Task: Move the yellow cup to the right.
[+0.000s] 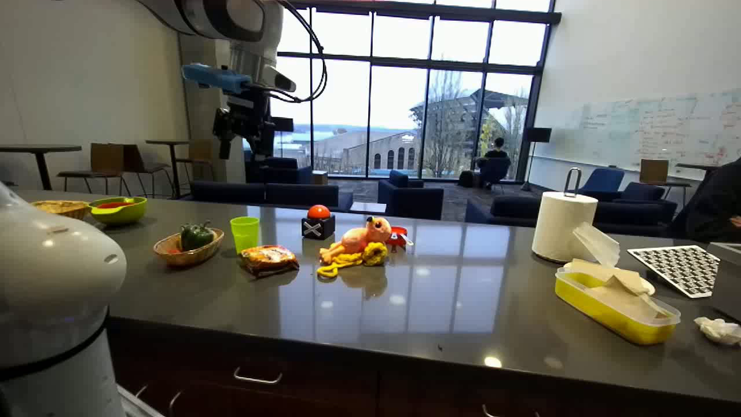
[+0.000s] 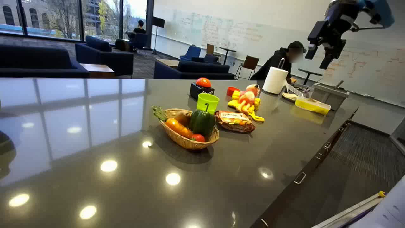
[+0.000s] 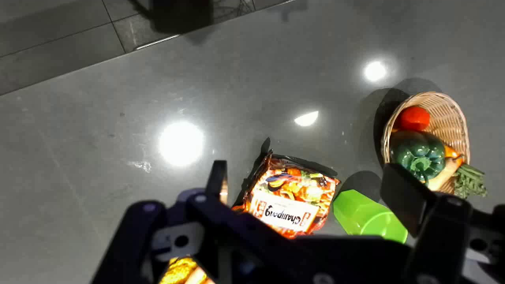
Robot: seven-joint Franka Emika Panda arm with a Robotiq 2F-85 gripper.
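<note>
The small yellow-green cup (image 1: 245, 233) stands upright on the dark counter. It also shows in an exterior view (image 2: 208, 101), its lower part hidden behind the vegetable basket. In the wrist view the cup (image 3: 363, 215) appears beside the right finger, its lower edge partly covered by the gripper body. My gripper (image 1: 243, 149) is high above the counter, apart from everything; it also shows in an exterior view (image 2: 318, 59). In the wrist view the gripper (image 3: 311, 183) has its fingers wide apart with nothing held between them.
A noodle packet (image 1: 269, 259) lies close beside the cup. A wicker basket (image 2: 190, 145) of toy vegetables is on its opposite side. A black box with a round red toy on top, a pink toy bird (image 1: 359, 238), a paper-towel roll (image 1: 562, 226) and a yellow tray (image 1: 613, 313) stand farther along.
</note>
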